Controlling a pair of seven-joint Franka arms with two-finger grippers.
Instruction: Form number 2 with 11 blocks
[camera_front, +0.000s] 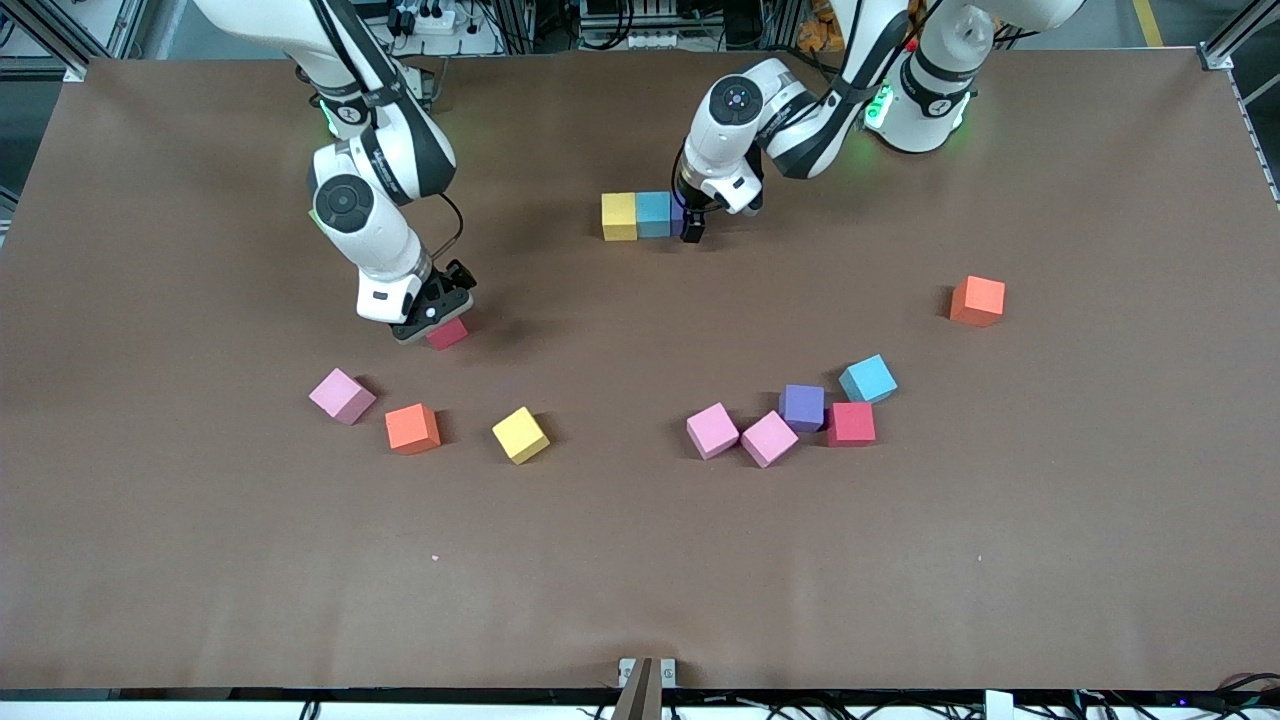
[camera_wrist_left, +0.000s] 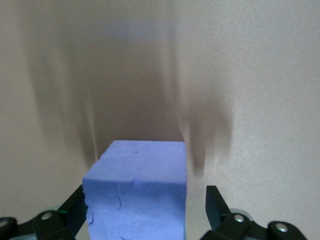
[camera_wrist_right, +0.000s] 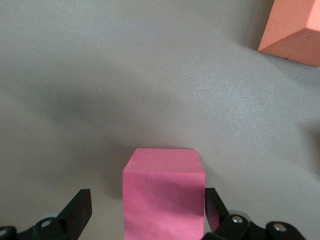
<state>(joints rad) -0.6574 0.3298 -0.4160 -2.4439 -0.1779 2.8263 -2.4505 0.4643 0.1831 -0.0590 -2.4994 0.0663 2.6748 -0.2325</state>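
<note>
**Front view: both claws spread around cubes, one row of the 2 begun**

Front view: a short row is being shown on the table (camera_front: 150, 560) toward the robots' bases, made of a yellow cube (camera_front: 619, 216), a light blue cube (camera_front: 654, 213) touching it, and a purple cube (camera_front: 678, 215) at the left arm's end of the row, mostly hidden by the left gripper (camera_front: 693, 232). That gripper is being held low at the purple cube. In the left wrist view the purple cube (camera_wrist_left: 136, 192) is being seen between the spread fingers (camera_wrist_left: 216, 205), with a clear gap on one side; nothing is being pinched.

The right gripper (camera_front: 432, 318) is being held low over a red cube (camera_front: 447, 333), nearer the right arm's end of the table. In the right wrist view that cube (camera_wrist_right: 163, 192) is appearing pink-red and is lying between the parted fingers (camera_wrist_right: 80, 210), with a gap on one side and the other finger just beside it; whether it is being touched cannot be told.

Loose cubes are lying nearer the camera: a pink cube (camera_front: 342, 395), an orange cube (camera_front: 412, 428) and a second yellow cube (camera_front: 520, 435) below the right gripper; then two pink cubes (camera_front: 712, 431) (camera_front: 769, 438) touching each other, a second purple cube (camera_front: 802, 407), a second red cube (camera_front: 851, 424) and a second light blue cube (camera_front: 867, 379) clustered together. Another orange cube (camera_front: 977, 301) is lying well apart, toward the left arm's end.
</note>
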